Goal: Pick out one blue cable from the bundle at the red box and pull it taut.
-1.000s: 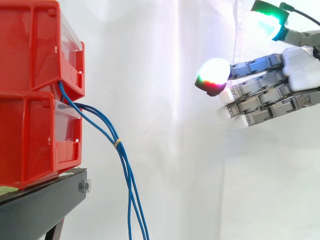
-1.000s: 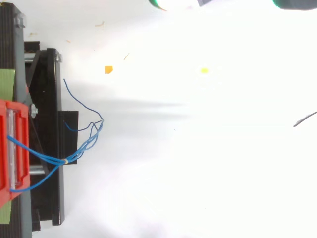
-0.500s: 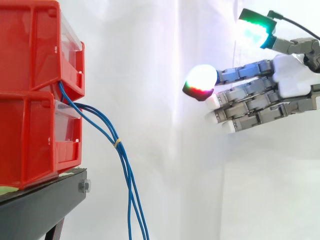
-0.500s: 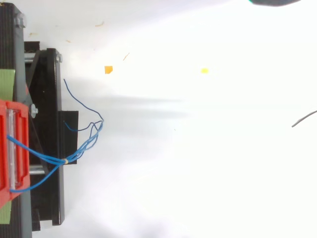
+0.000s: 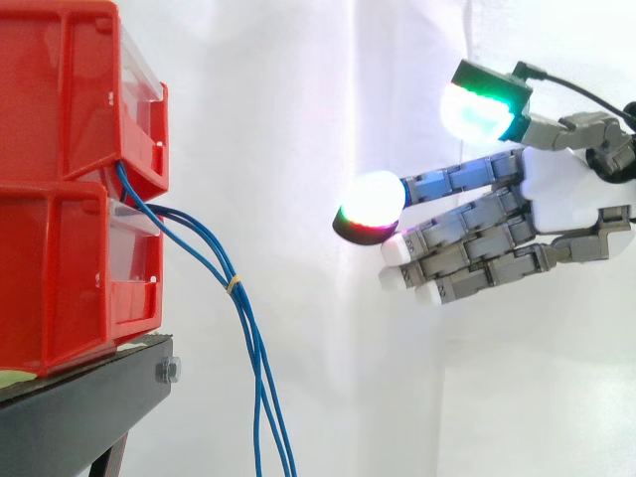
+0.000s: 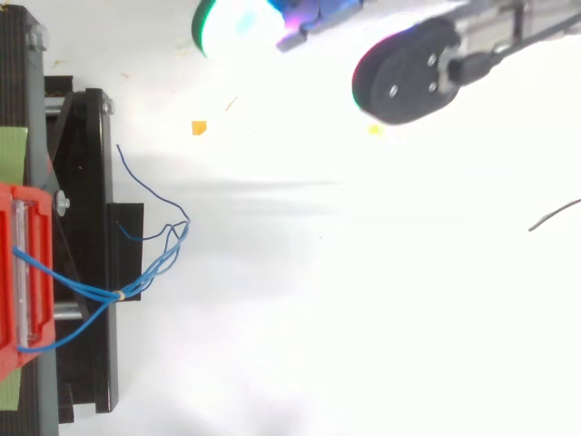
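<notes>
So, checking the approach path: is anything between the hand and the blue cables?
No. In the side view the stretch between the hand and the blue cables is bare, with just the white curtain behind it.

In the side view the stacked bins [image 5: 70,189] sit on top of the stand [image 5: 79,417], the cable bundle [image 5: 233,286] spills from the bins' front and hangs just right of them, and the hand [image 5: 561,189] hovers well apart, farther right.
</notes>
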